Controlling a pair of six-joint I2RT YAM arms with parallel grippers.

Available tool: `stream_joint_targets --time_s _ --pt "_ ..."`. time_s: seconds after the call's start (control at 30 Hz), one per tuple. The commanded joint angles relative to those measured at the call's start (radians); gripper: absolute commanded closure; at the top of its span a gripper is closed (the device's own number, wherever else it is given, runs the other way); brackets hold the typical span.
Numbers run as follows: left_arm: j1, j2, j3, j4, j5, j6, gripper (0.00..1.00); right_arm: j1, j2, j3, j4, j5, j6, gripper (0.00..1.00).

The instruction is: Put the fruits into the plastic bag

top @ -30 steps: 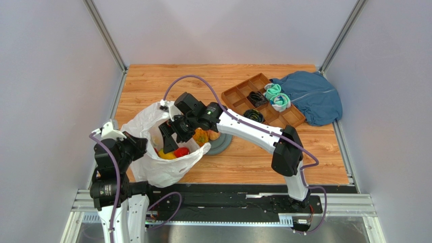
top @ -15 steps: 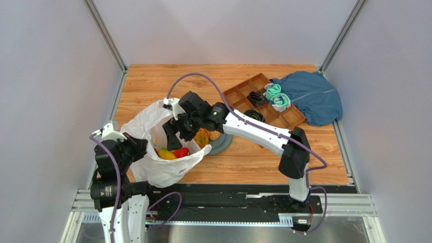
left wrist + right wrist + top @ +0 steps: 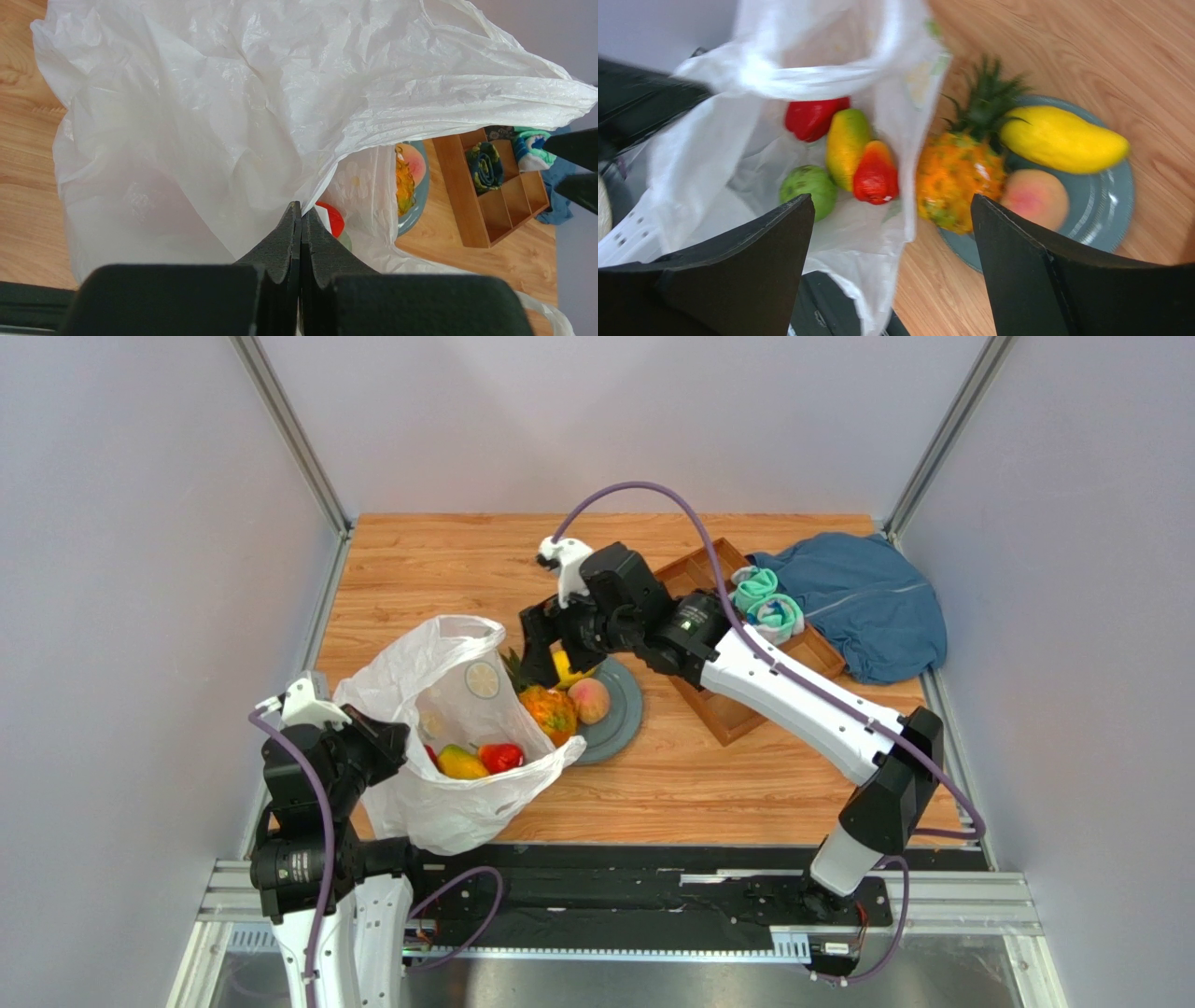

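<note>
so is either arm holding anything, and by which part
The left gripper is shut on the plastic bag, pinching the film at its near rim. The right gripper is open, holding nothing.

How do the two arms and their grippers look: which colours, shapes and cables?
Both arms have white link shells with black joint housings. A purple cable loops along the right arm and another along the left arm. The left gripper and right gripper have black, wedge-shaped fingers. No markings are readable.
</note>
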Motion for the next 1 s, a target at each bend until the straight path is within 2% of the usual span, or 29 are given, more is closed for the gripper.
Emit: stream_joint_targets --time_s 0.0,0.1,0.27,0.57,0.97 --pt "-0.002 -0.011 0.016 -0.028 -0.004 0.017 1.0 -0.13 -0.014 -0.1 -0.026 0.034 0.118 0.15" --pt "-0.002 -0.017 0.019 -0.034 -0.006 0.025 1.0 -0.184 -0.011 -0.177 -0.025 0.012 0.144 0.16" --pt "-0.002 -0.016 0.018 -0.029 -0.004 0.023 1.0 -0.207 0.033 -0.226 -0.025 -0.003 0.144 0.18" --pt "-0.002 -0.014 0.016 -0.025 -0.007 0.026 1.0 -0.226 0.168 -0.194 -0.035 -0.045 0.155 0.21" --pt "0.0 0.007 0.009 -0.009 0.03 0.034 1.0 -0.226 0.239 -0.183 0.001 -0.128 0.199 0.21"
